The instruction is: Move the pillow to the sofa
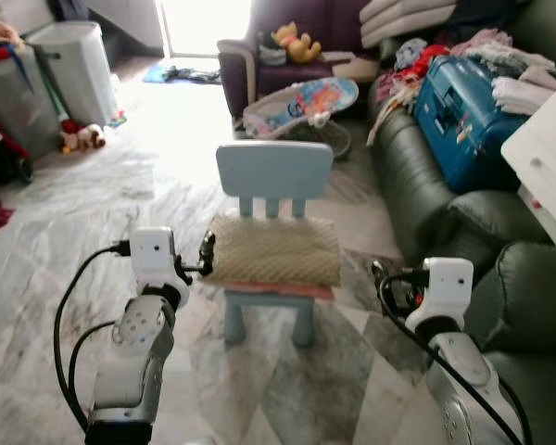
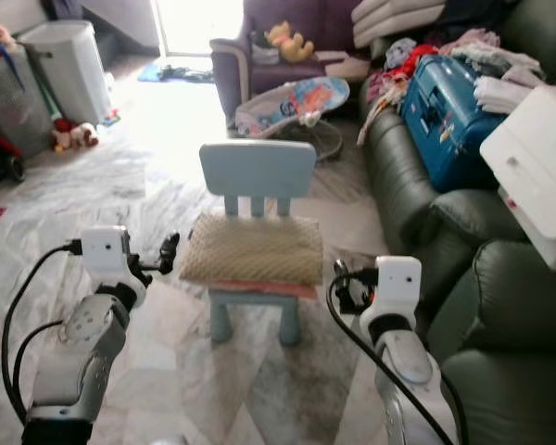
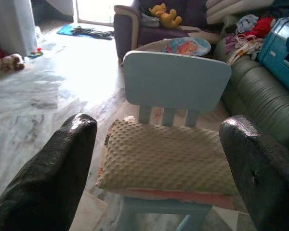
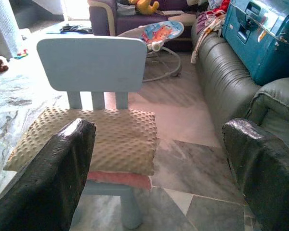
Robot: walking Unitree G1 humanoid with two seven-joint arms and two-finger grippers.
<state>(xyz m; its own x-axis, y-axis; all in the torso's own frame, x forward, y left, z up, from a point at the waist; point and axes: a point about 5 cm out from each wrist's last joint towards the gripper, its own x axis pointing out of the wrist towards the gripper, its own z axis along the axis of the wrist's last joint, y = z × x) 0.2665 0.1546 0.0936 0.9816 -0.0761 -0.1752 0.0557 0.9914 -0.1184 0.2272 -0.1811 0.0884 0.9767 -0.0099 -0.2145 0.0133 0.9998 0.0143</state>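
on blue chair (image 1: 271, 176): beige dimpled pillow (image 1: 274, 248), flat; both jaws released.

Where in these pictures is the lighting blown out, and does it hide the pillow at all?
In both eye views the doorway and the floor before it are washed out white; in the left wrist view the floor glares too; the pillow on the chair stays evenly lit and sharp, its dimpled texture clear in both wrist views.

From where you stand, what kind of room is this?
Most likely a family living room: a green leather sofa heaped with clothes, a baby bouncer, and a small blue child's chair with a beige pillow on marble floor.
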